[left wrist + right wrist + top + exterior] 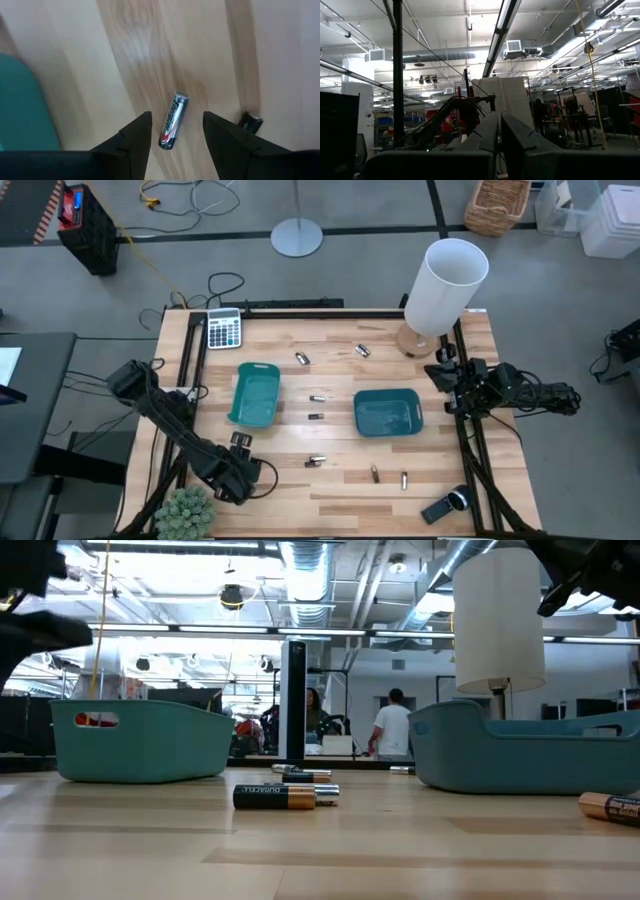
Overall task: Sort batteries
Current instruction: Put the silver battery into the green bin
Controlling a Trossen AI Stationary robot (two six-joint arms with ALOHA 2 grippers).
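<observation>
A robotics lab or workshop in a large industrial hall: exposed ceiling ducts (pixel 470 52) and strip lights (pixel 502 25) overhead, rows of equipment benches behind the wooden table (pixel 340 480), people (pixel 392 730) standing among them, cables (pixel 190 200) across the grey floor.

two dark, near-black jointed arms of matte metal and plastic, built from chunky rounded segments. left arm (pixel 175 425) thick and knuckled, with black cables looped along its links and a boxy block just behind the claw. left gripper (pixel 172 132) made of two black, wedge-shaped fingers (pixel 135 137) with flat inner faces and angled edges. right arm (pixel 520 395) equally dark, compact, trailing a black cable from its rear. right gripper (pixel 499 131) of two tall, smooth black fingers, flat-sided, on a broad dark base.
</observation>
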